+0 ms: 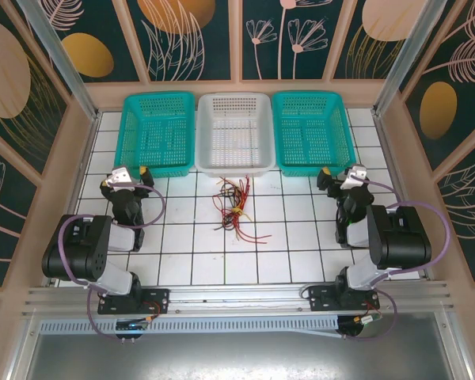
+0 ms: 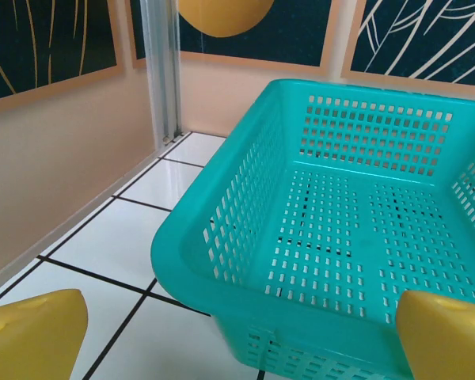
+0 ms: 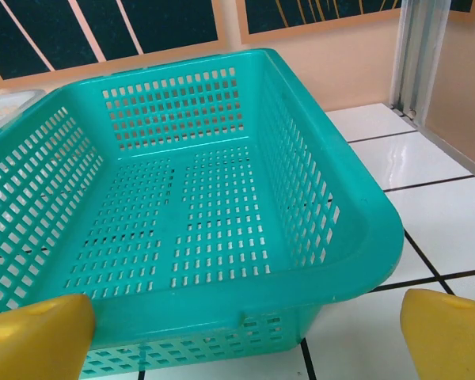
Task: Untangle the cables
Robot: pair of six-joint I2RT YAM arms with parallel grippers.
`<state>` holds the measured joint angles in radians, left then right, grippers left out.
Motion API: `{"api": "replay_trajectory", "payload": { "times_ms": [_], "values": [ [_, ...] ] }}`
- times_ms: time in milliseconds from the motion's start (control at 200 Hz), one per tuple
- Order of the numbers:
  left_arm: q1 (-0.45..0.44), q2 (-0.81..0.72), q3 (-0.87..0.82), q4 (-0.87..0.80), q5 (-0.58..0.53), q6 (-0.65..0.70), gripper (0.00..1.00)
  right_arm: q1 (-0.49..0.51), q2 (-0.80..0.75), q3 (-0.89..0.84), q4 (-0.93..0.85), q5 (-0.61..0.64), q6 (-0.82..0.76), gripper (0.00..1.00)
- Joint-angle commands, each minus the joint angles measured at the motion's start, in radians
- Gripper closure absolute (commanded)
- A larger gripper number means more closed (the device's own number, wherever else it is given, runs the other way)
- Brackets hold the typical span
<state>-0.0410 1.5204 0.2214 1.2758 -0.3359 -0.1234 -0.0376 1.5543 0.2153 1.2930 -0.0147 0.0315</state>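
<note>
While cables lie before the white basket, teal baskets flank it.

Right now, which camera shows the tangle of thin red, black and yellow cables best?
The top external view: the tangle of thin red, black and yellow cables lies whole on the white tiled table. The left wrist view faces the left teal plastic basket, the right wrist view the right teal plastic basket.

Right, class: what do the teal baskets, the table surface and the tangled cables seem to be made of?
Teal baskets: likely moulded plastic, smooth, slightly glossy, slotted walls.
Table surface: looks like glazed white tile; reflections, dark grid lines.
Cables: thin bendy wires, probably plastic-sheathed; too small to confirm.
</note>
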Motion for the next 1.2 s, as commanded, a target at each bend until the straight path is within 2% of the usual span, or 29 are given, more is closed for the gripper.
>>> {"api": "replay_trajectory", "payload": {
  "times_ms": [0, 896, 981, 1016, 1076, 1136, 1196],
  "values": [
    [0.006, 0.000, -0.005, 0.036, 0.018, 0.011, 0.01, 0.004, 0.004, 0.011, 0.013, -0.008, -0.017, 0.01],
    [0.006, 0.001, 0.002, 0.023, 0.021, 0.010, 0.01, 0.002, 0.005, 0.012, 0.012, -0.010, -0.016, 0.01],
    [0.006, -0.015, 0.006, 0.024, 0.022, 0.014, 0.01, 0.012, -0.016, 0.017, -0.007, 0.022, -0.014, 0.01],
    [0.005, -0.068, 0.032, -0.059, 0.024, 0.020, 0.01, 0.023, -0.066, 0.034, -0.082, 0.083, -0.011, 0.01],
    [0.006, -0.195, 0.135, -0.358, 0.004, 0.007, 0.01, 0.045, -0.168, 0.072, -0.231, 0.137, -0.016, 0.01],
    [0.005, -0.276, 0.221, -0.574, -0.072, -0.061, 0.01, 0.100, -0.287, 0.076, -0.334, 0.211, -0.002, 0.01],
    [0.004, -0.345, 0.275, -0.746, -0.063, -0.148, 0.03, 0.168, -0.428, 0.084, -0.474, 0.335, 0.049, 0.01]
  ]
}}
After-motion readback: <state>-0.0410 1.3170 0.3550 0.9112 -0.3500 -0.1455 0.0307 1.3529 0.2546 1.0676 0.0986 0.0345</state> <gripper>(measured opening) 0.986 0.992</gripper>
